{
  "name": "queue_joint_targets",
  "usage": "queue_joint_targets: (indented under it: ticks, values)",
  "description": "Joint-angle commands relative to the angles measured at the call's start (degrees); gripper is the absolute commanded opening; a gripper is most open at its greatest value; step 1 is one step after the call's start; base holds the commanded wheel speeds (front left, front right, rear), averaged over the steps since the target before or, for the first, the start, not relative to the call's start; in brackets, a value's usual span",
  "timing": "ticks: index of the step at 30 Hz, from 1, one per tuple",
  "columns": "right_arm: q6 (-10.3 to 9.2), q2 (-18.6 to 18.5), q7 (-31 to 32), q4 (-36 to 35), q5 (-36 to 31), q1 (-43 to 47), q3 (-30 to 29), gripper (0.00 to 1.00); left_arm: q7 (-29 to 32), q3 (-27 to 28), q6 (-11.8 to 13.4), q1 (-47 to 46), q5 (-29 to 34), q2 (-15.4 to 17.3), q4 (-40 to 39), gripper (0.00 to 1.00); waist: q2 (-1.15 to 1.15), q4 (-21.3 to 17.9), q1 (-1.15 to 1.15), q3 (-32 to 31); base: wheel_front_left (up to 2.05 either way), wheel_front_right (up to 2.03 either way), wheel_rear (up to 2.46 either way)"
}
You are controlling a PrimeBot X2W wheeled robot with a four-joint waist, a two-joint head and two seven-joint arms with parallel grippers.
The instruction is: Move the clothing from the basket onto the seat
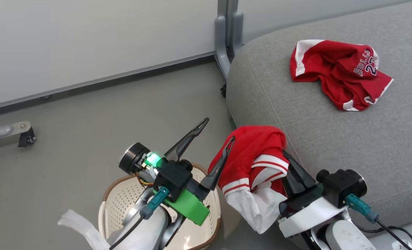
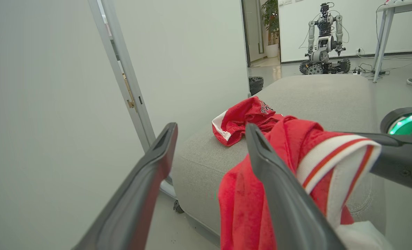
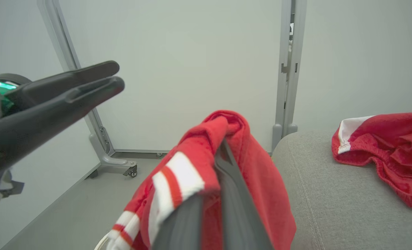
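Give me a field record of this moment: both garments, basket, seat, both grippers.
BULLS 23 garment: crumpled on the seat, free of both grippers
striped garment: draped over the right gripper, held up at the seat's edge
basket: on the floor below the left gripper; the visible part holds no clothing
left gripper: open, holding nothing
right gripper: shut on the striped garment
left to do: lay the striped garment on the seat

There are two red garments: one printed garment [image 1: 341, 73] and one white-panelled garment [image 1: 258, 166]. There is one basket [image 1: 121, 199] and one seat [image 1: 331, 139]. The tools number two, the left tool [image 1: 219, 129] and the right tool [image 3: 224, 156]. One other robot [image 2: 324, 38] is there too.
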Motion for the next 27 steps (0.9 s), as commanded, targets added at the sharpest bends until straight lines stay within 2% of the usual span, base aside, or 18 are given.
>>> queue_joint_targets:
  ticks: [1, 18, 23, 27]
  values:
    - [-0.04, 0.2, 0.0, -1.1, -0.5, -0.3, -0.6, 0.0, 0.1, 0.1, 0.3, 0.0, 0.0, 0.5, -0.1, 1.0, 0.0, -3.6, 0.0, 2.9, 0.0, 0.0, 0.0]
    - [-0.04, 1.0, 0.0, -11.3, -3.1, 2.2, -7.1, 0.0, 0.1, 0.4, 0.0, -0.5, -0.6, 3.9, -0.5, 1.0, 0.0, -16.9, 0.0, 9.0, 0.0, 0.0, 0.0]
    - [-0.04, 1.1, 0.0, -12.5, -4.1, 2.5, -10.4, 0.0, 0.1, -0.2, -0.1, -0.6, -0.8, 4.1, -0.6, 1.0, 0.0, -18.3, 0.0, 10.1, 0.0, 0.0, 0.0]
    - [-0.04, 0.4, 0.0, -12.3, -4.8, -0.2, -12.8, 0.0, 0.1, -1.2, -0.2, -1.5, -0.5, 4.1, -1.1, 1.0, 0.0, -17.7, 0.0, 11.9, 0.0, 0.0, 0.0]
